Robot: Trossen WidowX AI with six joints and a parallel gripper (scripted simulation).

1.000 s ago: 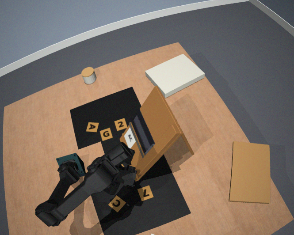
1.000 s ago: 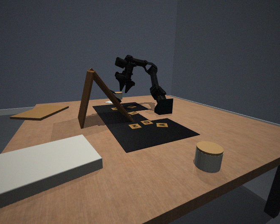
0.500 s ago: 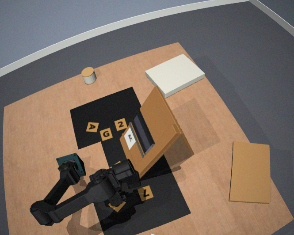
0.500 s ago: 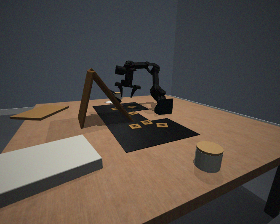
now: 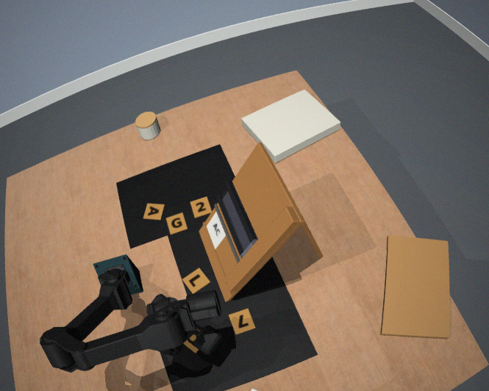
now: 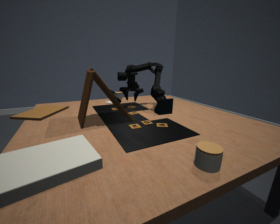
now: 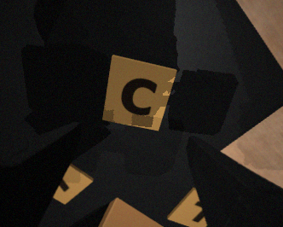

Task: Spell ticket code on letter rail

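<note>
A tilted wooden board [image 5: 261, 189] [image 6: 86, 96] carries a dark letter rail [image 5: 236, 220], which looks empty, and a white ticket [image 5: 216, 228] reading AC. Tan tiles lie on the black mat [image 5: 168, 176] [image 6: 159, 137]: A [image 5: 153, 211] [image 6: 161, 124], G [image 5: 176, 223] [image 6: 146, 122], 2 [image 5: 200, 206] [image 6: 134, 126], L [image 5: 195, 281] [image 6: 133, 112], 7 [image 5: 241, 321] [image 6: 114, 108]. The C tile [image 7: 137, 96] [image 6: 131, 106] lies flat under my gripper [image 7: 146, 136] [image 6: 131, 98] [image 5: 202, 345]. The gripper is open, pointing down a little above the C tile, holding nothing. In the top view the arm hides most of the C tile.
A white slab [image 5: 290, 123] [image 6: 38, 158] lies behind the board. A lidded grey can [image 5: 147, 124] [image 6: 208, 156] stands near the middle of the far edge. A flat brown panel [image 5: 416, 285] [image 6: 38, 112] lies to the right. The arm's base [image 5: 118, 273] [image 6: 163, 105] sits beside the mat.
</note>
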